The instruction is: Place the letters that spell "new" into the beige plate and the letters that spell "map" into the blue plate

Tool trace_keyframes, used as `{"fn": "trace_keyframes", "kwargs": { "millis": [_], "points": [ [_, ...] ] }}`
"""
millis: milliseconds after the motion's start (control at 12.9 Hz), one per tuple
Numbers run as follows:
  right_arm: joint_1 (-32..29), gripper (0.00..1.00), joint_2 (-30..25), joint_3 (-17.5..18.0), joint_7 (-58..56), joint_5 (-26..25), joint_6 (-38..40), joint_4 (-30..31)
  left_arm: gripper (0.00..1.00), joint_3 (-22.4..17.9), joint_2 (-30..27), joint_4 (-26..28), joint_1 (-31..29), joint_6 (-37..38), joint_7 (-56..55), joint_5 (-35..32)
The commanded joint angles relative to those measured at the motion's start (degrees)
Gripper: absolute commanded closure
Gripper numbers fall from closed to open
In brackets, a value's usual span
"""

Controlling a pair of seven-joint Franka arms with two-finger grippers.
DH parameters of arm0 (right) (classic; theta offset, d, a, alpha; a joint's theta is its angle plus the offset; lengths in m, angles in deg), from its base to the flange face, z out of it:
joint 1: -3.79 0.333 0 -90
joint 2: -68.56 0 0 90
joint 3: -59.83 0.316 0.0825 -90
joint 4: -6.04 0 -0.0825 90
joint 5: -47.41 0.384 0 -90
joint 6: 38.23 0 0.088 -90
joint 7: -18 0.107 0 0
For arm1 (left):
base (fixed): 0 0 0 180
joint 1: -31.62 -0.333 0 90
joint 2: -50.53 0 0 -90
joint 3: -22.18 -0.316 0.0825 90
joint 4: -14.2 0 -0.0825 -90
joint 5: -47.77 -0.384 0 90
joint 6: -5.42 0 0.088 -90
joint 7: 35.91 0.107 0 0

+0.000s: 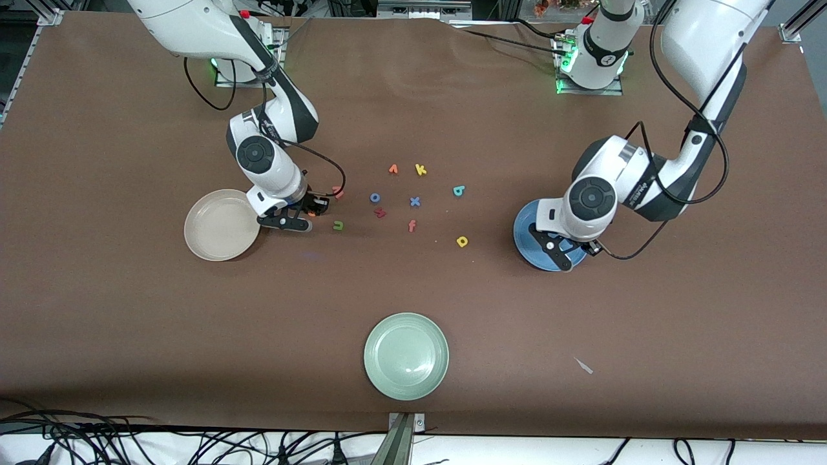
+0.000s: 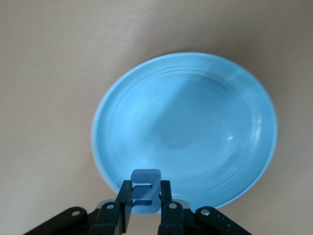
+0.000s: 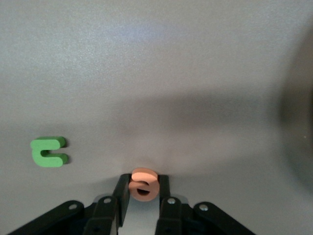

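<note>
All three plates empty — nothing delivered. Left gripper [image 2: 146,211] clamps blue "m" [image 2: 145,191] above blue plate [image 2: 195,127]. Right gripper [image 3: 142,197] pinches orange "e" [image 3: 143,183] at table level, beige plate [image 1: 221,225] just beside it, green "n" [image 3: 48,151] nearby — four more letters to pick.

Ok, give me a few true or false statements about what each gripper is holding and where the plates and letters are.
1. The left gripper holds the blue "m" over the blue plate. True.
2. The right gripper is open and holds nothing. False: it is shut on the orange "e".
3. The green "n" lies in the beige plate. False: it lies on the table beside it.
4. The pale green plate holds no letters. True.
</note>
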Motion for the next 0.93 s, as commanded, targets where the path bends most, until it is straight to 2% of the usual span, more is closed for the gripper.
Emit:
{"fn": "trace_keyframes", "kwargs": {
  "millis": [0, 155, 387, 619, 696, 851],
  "points": [
    [0.05, 0.80, 1.50, -0.09, 1.07, 0.45, 0.96, -2.36, 0.00, 0.51, 0.09, -0.69, -2.03, 0.31, -0.02, 4.01],
    [-0.04, 0.81, 0.71, -0.27, 0.64, 0.45, 9.27, -6.38, 0.00, 0.86, -0.52, -0.86, -1.87, 0.66, -1.41, 4.27],
    [-0.13, 0.81, -1.14, -3.41, -6.53, 0.18, 20.01, -10.80, 0.00, 1.65, -0.53, -4.19, -0.73, 0.92, -9.04, 11.29],
    [-0.22, 0.81, -1.84, -9.56, -21.64, 0.18, 21.44, -10.63, 0.00, 1.57, 0.18, -6.56, 1.80, 0.92, -19.65, 14.37],
    [-0.22, 0.81, -1.93, -11.67, -26.12, 0.18, 21.71, -10.45, 0.00, 1.39, 0.44, -8.14, 3.91, 1.10, -26.66, 14.73],
    [-0.22, 0.81, -1.85, -14.58, -32.03, 0.27, 22.24, -10.45, 0.00, 1.48, 0.61, -8.51, 4.55, 1.71, -41.77, 14.74]
  ]
}}
